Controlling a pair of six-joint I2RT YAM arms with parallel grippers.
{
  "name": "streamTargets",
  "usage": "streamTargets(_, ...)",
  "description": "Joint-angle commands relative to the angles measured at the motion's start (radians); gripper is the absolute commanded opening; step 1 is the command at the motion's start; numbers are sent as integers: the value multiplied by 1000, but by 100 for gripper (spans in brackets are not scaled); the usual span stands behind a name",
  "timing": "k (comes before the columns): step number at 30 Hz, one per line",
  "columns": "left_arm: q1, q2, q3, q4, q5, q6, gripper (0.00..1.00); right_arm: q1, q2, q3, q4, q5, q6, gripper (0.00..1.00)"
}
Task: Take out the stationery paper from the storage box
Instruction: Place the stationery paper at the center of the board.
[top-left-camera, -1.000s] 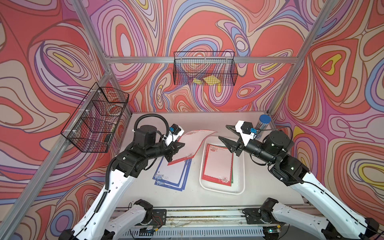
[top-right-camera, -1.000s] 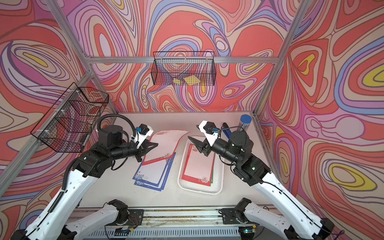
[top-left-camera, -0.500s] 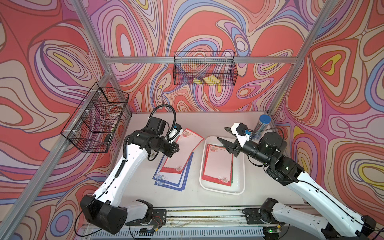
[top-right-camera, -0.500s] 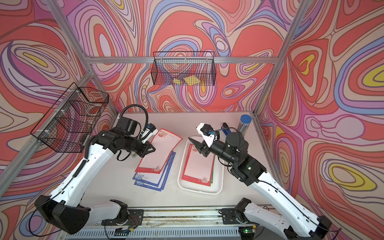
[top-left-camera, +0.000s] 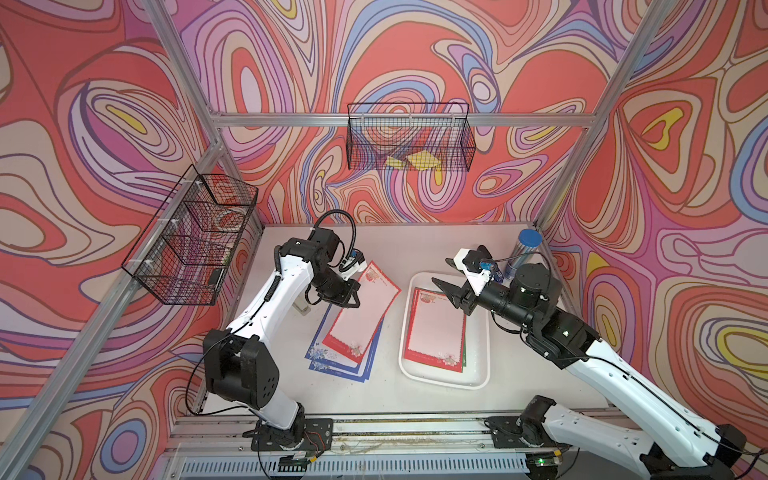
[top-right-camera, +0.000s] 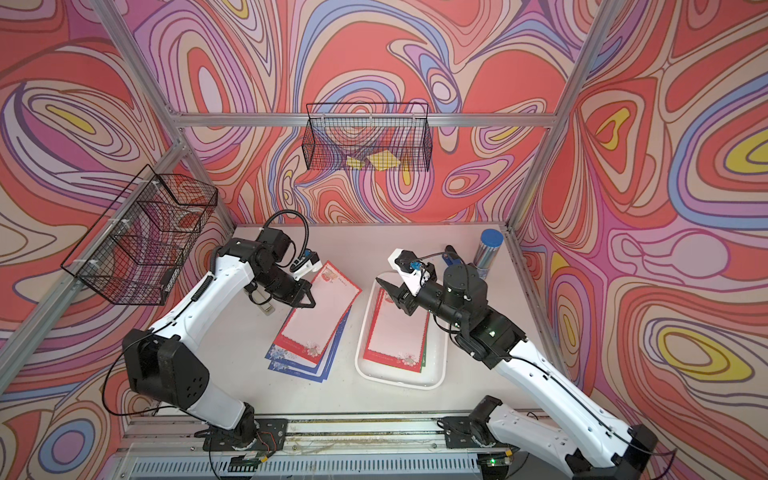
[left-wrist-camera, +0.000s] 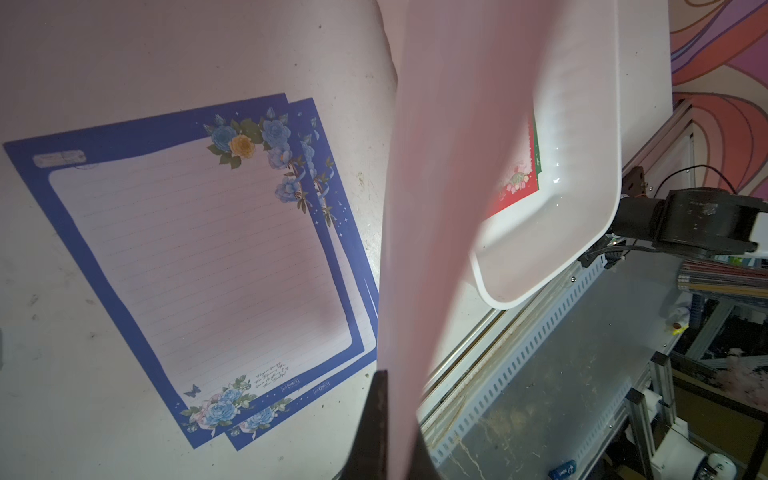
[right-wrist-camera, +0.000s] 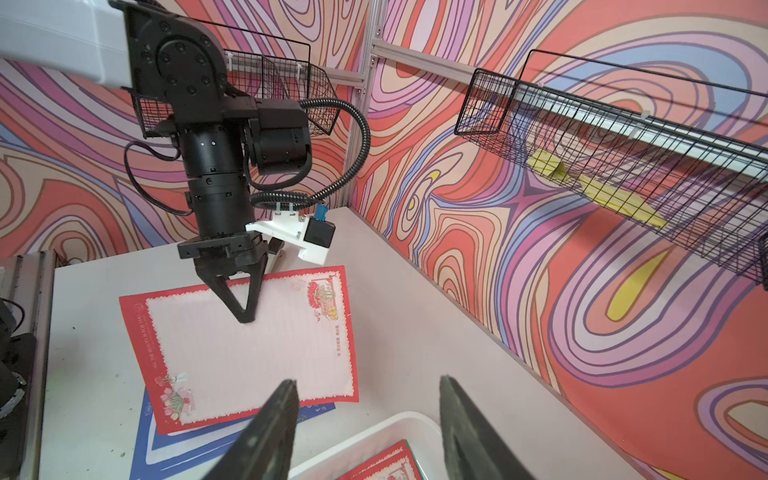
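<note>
**Stationery paper (top-left-camera: 435, 328) partly out of the storage box (top-left-camera: 444, 380)**

Red-bordered sheets lie flat in the white box, with a green-bordered sheet (top-left-camera: 464, 357) showing under them. The box sits right of centre on the table (top-left-camera: 415, 249). Just left of it, the left gripper (right-wrist-camera: 244, 318) pinches a red-bordered sheet (right-wrist-camera: 249, 345) along one long edge, its fingers meeting in a closed point on the paper. That sheet hangs tilted, its lower end over the blue-bordered sheets (left-wrist-camera: 199, 249) fanned out on the table. Whether it touches them I cannot tell.

The left arm (top-left-camera: 270, 307) rises from its base, bends at a high elbow, and turns the wrist down and inward. The right arm (top-left-camera: 552, 332) stretches from the near right corner toward the box's far end. The right gripper (right-wrist-camera: 370, 415) hovers over that far rim, fingers moderately apart, with nothing between them and touching nothing.

Bare table runs beyond both grippers to the rear edge, and a narrow strip separates the blue pile from the box. A blue-capped tube (top-left-camera: 527, 249) stands in the far right corner, close behind the right wrist.
</note>
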Motion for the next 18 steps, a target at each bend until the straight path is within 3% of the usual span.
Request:
streamTargets(1,22,39,21,-78,60,38,0,6,13,-11,-2,-23,13,57)
streamTargets(7,82,82,15,-75,133,52,0,6,43,-3,1,-33,23,56)
streamTargets(18,122,177,22,-97,137,70,0,6,82,3,5,-55,22,55)
